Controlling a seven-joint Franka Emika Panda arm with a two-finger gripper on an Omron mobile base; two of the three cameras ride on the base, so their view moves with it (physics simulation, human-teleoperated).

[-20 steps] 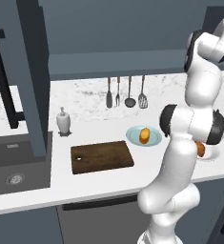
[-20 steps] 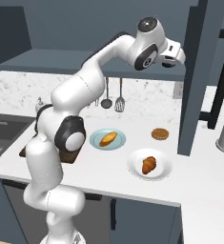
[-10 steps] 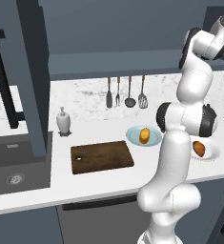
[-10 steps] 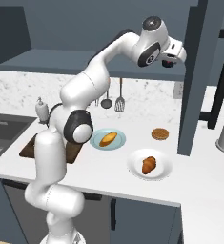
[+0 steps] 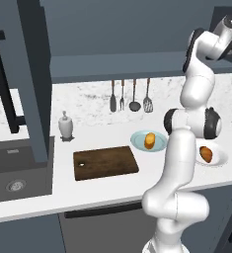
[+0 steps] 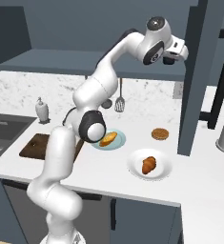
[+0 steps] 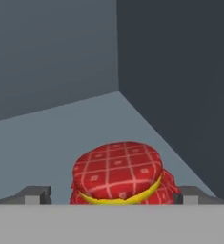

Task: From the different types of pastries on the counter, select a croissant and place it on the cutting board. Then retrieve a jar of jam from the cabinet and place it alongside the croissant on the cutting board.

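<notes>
A jar of jam (image 7: 117, 175) with a red checked cloth cover and a yellow band stands on the cabinet (image 7: 56, 57) shelf, near a back corner. My gripper (image 7: 112, 196) is open, one dark fingertip on each side of the jar. From the right base camera my hand (image 6: 176, 50) is raised high at the cabinet. The croissant (image 6: 149, 165) lies on a white plate (image 6: 132, 167) on the counter (image 5: 88, 106). The dark cutting board (image 5: 105, 163) lies bare to its left.
A blue plate (image 5: 137, 143) holds a yellow-orange bun (image 5: 149, 141). A flat brown disc pastry (image 6: 159, 134) lies behind the white plate. An open cabinet door (image 6: 199, 71) hangs beside my hand. Utensils (image 5: 130, 96) hang on the wall, with a soap bottle (image 5: 64, 126) beside the sink (image 5: 14, 168).
The arm has straightened upward and the hand has pushed a little further toward the cabinet. The pastries and the board have not moved.
</notes>
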